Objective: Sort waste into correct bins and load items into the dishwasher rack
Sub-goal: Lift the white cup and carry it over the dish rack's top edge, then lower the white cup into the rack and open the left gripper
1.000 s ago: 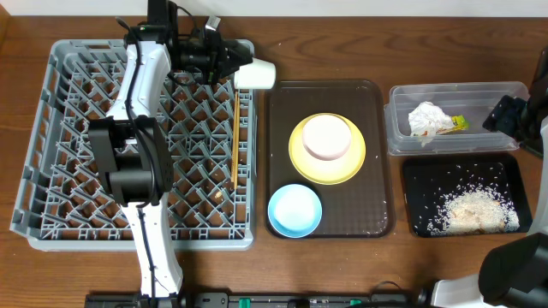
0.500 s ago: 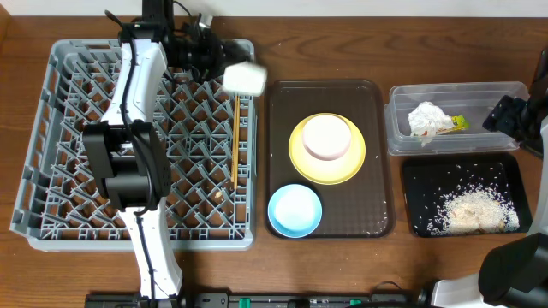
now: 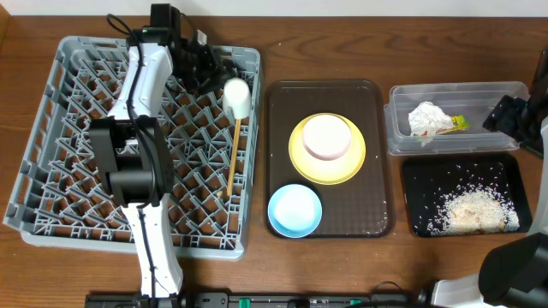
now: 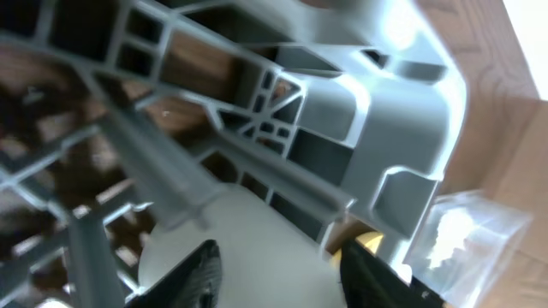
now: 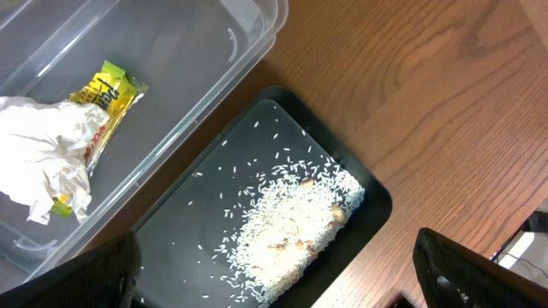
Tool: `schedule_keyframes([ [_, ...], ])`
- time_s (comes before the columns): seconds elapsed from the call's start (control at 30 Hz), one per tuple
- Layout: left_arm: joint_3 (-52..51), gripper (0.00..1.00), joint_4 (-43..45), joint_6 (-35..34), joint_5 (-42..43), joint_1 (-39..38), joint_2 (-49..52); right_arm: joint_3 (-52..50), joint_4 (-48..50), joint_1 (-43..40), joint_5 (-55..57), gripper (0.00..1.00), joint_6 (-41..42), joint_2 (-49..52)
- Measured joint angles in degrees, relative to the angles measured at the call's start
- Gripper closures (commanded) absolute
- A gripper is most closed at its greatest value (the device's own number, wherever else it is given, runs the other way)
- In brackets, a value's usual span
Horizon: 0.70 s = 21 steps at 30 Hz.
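**Change since earlier frame:** the small white cup is no longer held out over the rim. It now sits inside the dishwasher rack, near the rack's 1 o'clock corner. The rack itself has skewed clockwise on the table, and the wooden chopsticks have turned with it.

**Item: small white cup**
- **Place:** among the pegs just inside the rack's 3 o'clock wall, at the 12 o'clock end of the chopsticks.
- **Attitude:** seems tipped rather than upright. In the overhead view its long axis runs roughly 12 to 6. Which end is the mouth cannot be told.
- **Handling (judged):** light, rigid and smooth-walled, so likely slippery. It is prone to roll or lean between pegs, and would chip if dropped.
- **Best hold (judged):** across the rim, with one finger inside and one outside, rather than around the rounded body.

**Left gripper:** at the cup, with the fingers parted and the cup's white surface showing between them. Whether either finger touches the cup cannot be told.

**Right gripper:** fingers spread wide with nothing between them. It hangs over the black tray of rice, beside the clear tub.
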Motion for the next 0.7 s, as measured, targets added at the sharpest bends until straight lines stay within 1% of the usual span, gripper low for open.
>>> schedule_keyframes([
  [0.03, 0.1, 0.36, 0.2, 0.0, 0.0, -0.2, -0.1, 0.0, 0.0, 0.0, 0.0, 0.01, 0.0, 0.0],
  [0.1, 0.2, 0.31, 0.6, 0.0, 0.1, -0.4, -0.4, 0.0, 0.0, 0.0, 0.0, 0.01, 0.0, 0.0],
  [0.37, 0.2, 0.30, 0.6, -0.4, -2.1, -0.7, -2.3, 0.0, 0.0, 0.0, 0.0, 0.01, 0.0, 0.0],
  [0.43, 0.2, 0.31, 0.5, -0.4, -3.9, -0.5, -4.1, 0.0, 0.0, 0.0, 0.0, 0.01, 0.0, 0.0],
  [0.57, 0.2, 0.39, -3.7, -0.4, -8.4, -0.1, -11.6, 0.0, 0.0, 0.0, 0.0, 0.01, 0.0, 0.0],
  [0.6, 0.3, 0.41, -5.8, -0.4, -10.1, -0.2, -14.0, 0.0, 0.0, 0.0, 0.0, 0.01, 0.0, 0.0],
  [0.7, 0.7, 0.43, -14.9, -0.4, -15.6, -1.7, -20.5, 0.0, 0.0, 0.0, 0.0, 0.01, 0.0, 0.0],
])
